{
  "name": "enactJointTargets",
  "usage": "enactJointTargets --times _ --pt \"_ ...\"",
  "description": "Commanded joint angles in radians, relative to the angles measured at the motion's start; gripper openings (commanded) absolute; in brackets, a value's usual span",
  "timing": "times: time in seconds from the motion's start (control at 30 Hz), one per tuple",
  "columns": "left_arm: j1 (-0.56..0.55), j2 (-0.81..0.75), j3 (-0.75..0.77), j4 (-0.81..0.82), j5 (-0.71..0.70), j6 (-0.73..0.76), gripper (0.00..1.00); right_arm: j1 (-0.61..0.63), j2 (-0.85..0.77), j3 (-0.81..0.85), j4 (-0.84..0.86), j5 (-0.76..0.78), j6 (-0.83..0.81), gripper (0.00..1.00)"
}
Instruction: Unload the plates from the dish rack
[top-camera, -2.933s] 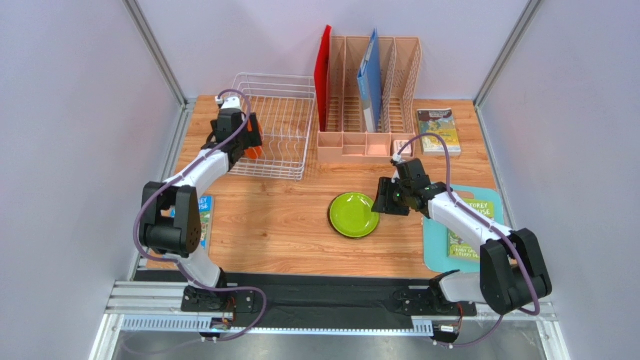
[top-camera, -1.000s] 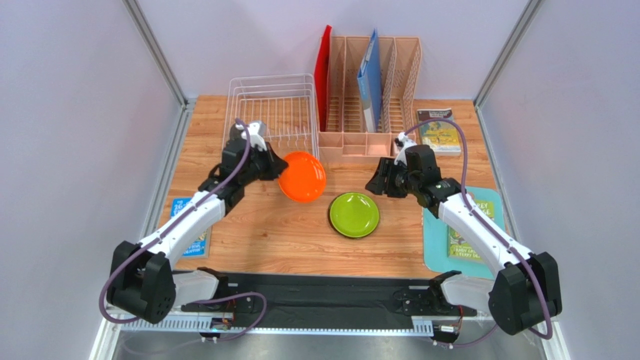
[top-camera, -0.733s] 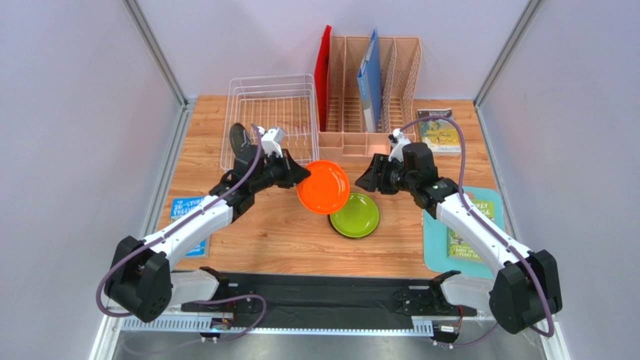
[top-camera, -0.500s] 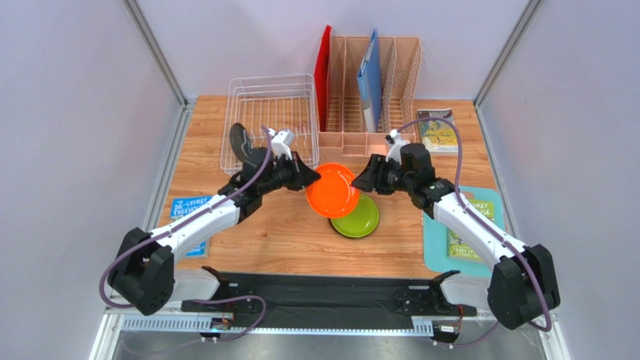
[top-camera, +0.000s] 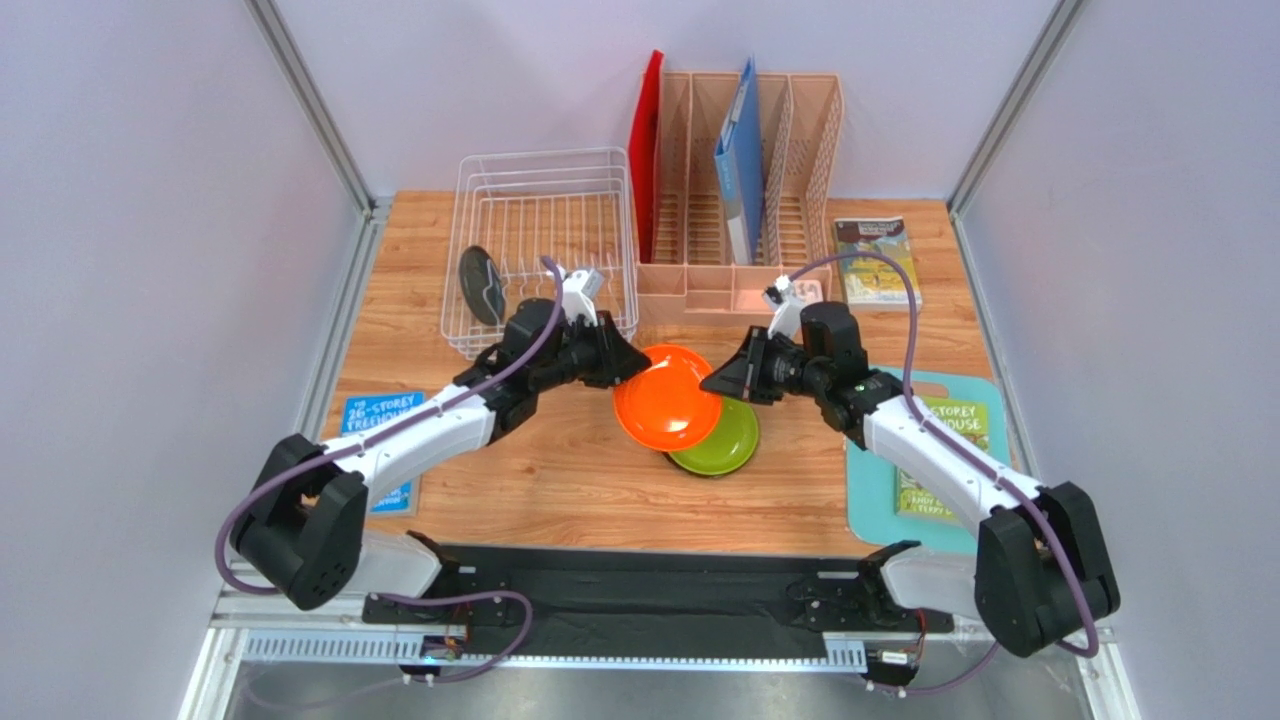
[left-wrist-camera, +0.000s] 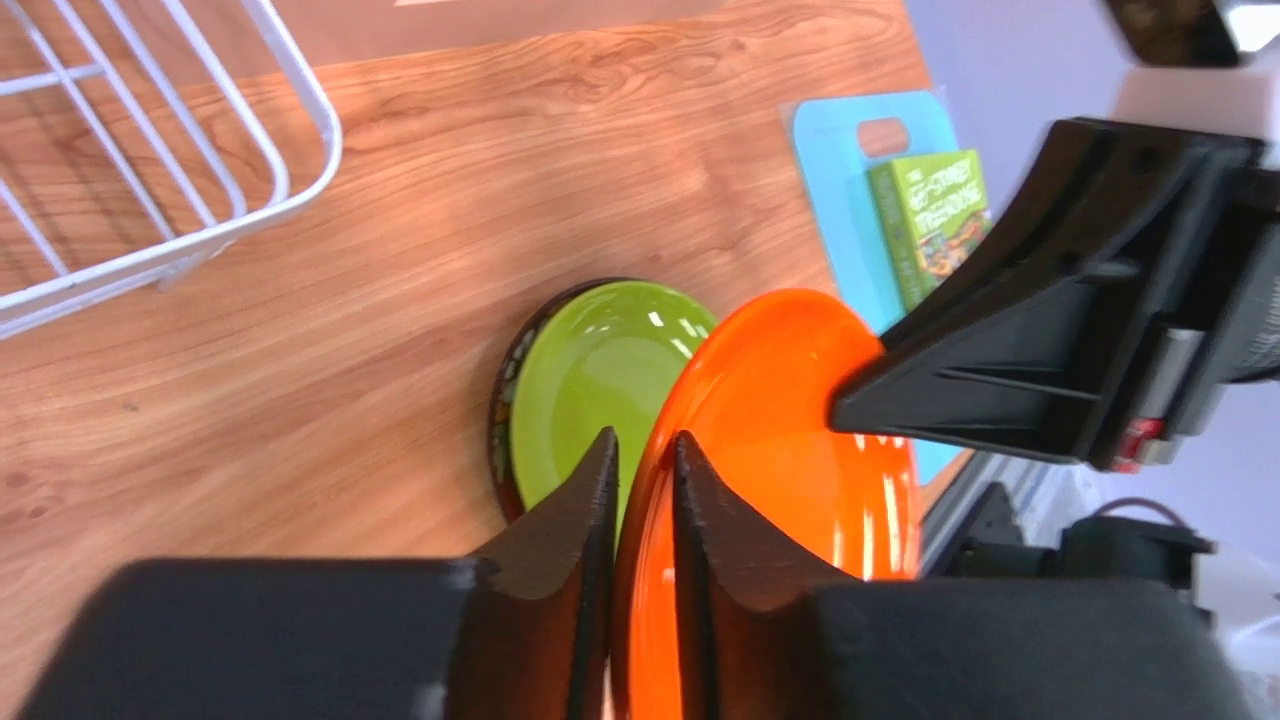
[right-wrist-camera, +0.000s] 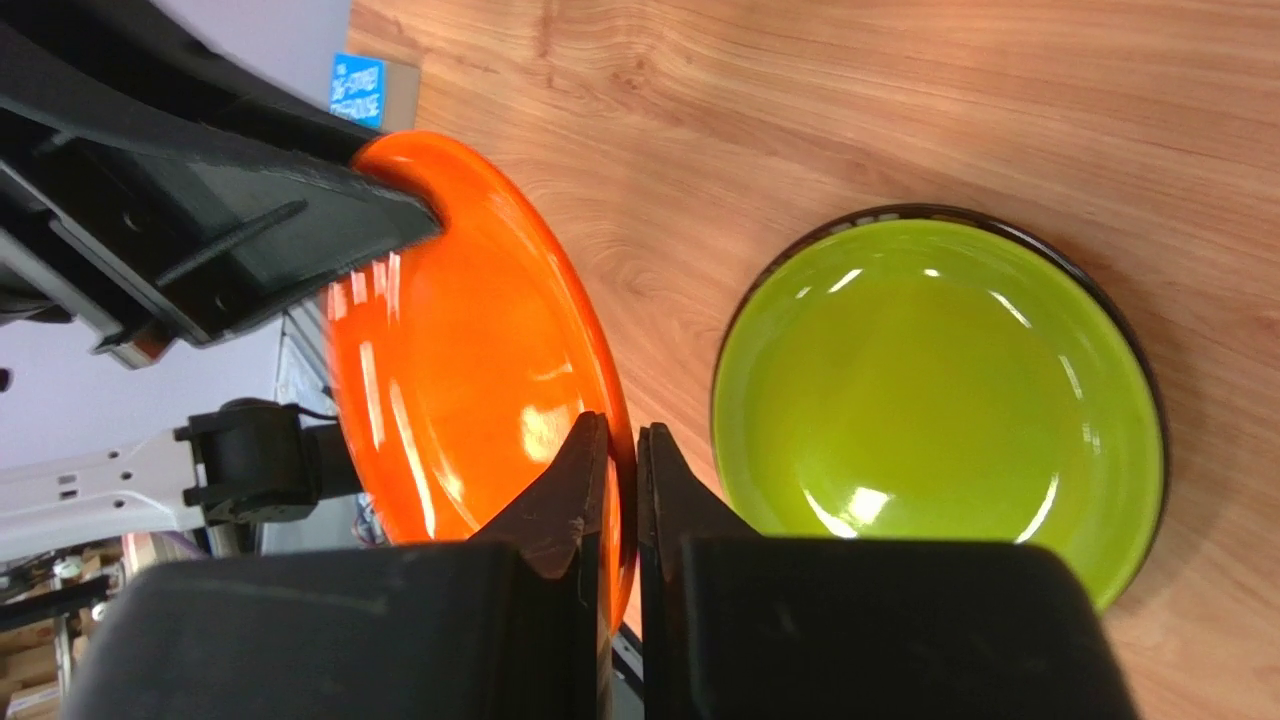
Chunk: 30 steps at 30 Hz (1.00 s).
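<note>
Round orange plate (top-camera: 664, 398) held tilted, overlapping the round lime green plate (top-camera: 733, 447) lying on the wooden table (top-camera: 511, 450) — right gripper (right-wrist-camera: 619, 435) pinched tight on its rim. Left gripper (left-wrist-camera: 643, 443) straddles the opposite rim — clamped or slack, can't tell. Dark round plate (top-camera: 481, 282) stands in the white wire dish rack (top-camera: 541, 168).

Glossy orange plate (right-wrist-camera: 451, 375), smooth wood-grain table (right-wrist-camera: 902, 90)

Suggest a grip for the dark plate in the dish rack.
Pinch the top rim of the dark plate, coming straight down from above, one finger on each face. It stands on edge at the left side of the dish rack, so its faces are upright and probably only the upper rim is clear of the wires.
</note>
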<state>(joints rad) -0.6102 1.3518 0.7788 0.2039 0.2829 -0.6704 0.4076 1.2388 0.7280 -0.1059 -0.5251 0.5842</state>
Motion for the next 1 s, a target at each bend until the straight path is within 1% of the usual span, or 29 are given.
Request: enactJointTargets --times 0.0,0.07,0.1,0.13,0.17,0.2,0.23,0.27,0.3,0.33,0.37,0.4,0.47,0.5,0.57,0.6,0.7,0.97 --pt "-0.025 -0.006 0.056 0.066 -0.005 0.022 0.51 0.023 -0.061 -0.019 -0.007 0.049 -0.017 0.00" --pt "-0.025 -0.009 0.057 0.036 -0.031 0.038 0.71 0.020 -0.085 -0.013 -0.035 0.111 -0.021 0.00" --pt "-0.025 -0.013 0.057 0.025 -0.048 0.049 0.84 0.017 -0.091 -0.010 -0.069 0.134 -0.024 0.00" --pt "-0.023 -0.022 0.057 0.014 -0.077 0.061 0.89 0.014 -0.105 -0.007 -0.081 0.158 -0.027 0.00" --pt "-0.025 -0.028 0.060 -0.023 -0.097 0.074 0.93 0.011 -0.113 -0.004 -0.093 0.192 -0.032 0.00" --pt "-0.025 -0.034 0.065 -0.043 -0.115 0.106 0.99 0.005 -0.117 -0.002 -0.122 0.217 -0.035 0.00" --pt "-0.025 -0.052 0.069 -0.061 -0.167 0.121 0.99 0.004 -0.127 0.002 -0.145 0.249 -0.041 0.00" --pt "-0.023 -0.063 0.071 -0.110 -0.201 0.143 0.99 0.004 -0.128 0.008 -0.173 0.319 -0.049 0.00" --pt "-0.023 -0.072 0.076 -0.138 -0.240 0.184 0.99 0.002 -0.130 0.019 -0.219 0.354 -0.055 0.00" --pt "-0.025 -0.095 0.086 -0.165 -0.320 0.212 0.99 0.000 -0.125 0.025 -0.241 0.385 -0.073 0.00" --pt "-0.023 -0.105 0.091 -0.214 -0.367 0.235 0.99 -0.003 -0.121 0.030 -0.259 0.422 -0.083 0.00" --pt "-0.025 -0.114 0.096 -0.245 -0.455 0.256 0.99 -0.007 -0.116 0.034 -0.284 0.431 -0.089 0.00" --pt "-0.023 -0.132 0.112 -0.302 -0.533 0.336 1.00 -0.009 -0.101 0.030 -0.293 0.447 -0.098 0.00" --pt "-0.022 -0.134 0.125 -0.328 -0.604 0.360 1.00 -0.012 -0.090 0.025 -0.293 0.450 -0.101 0.00" --pt "-0.017 -0.122 0.174 -0.400 -0.665 0.397 0.99 -0.012 -0.082 0.021 -0.291 0.465 -0.121 0.00" --pt "-0.011 -0.118 0.191 -0.411 -0.692 0.407 0.99 -0.010 -0.072 0.019 -0.290 0.470 -0.130 0.00" --pt "0.018 -0.117 0.188 -0.405 -0.691 0.413 1.00 -0.013 -0.038 0.016 -0.275 0.465 -0.150 0.00" --pt "0.099 -0.115 0.166 -0.382 -0.642 0.387 1.00 -0.013 0.033 0.007 -0.201 0.350 -0.138 0.01"
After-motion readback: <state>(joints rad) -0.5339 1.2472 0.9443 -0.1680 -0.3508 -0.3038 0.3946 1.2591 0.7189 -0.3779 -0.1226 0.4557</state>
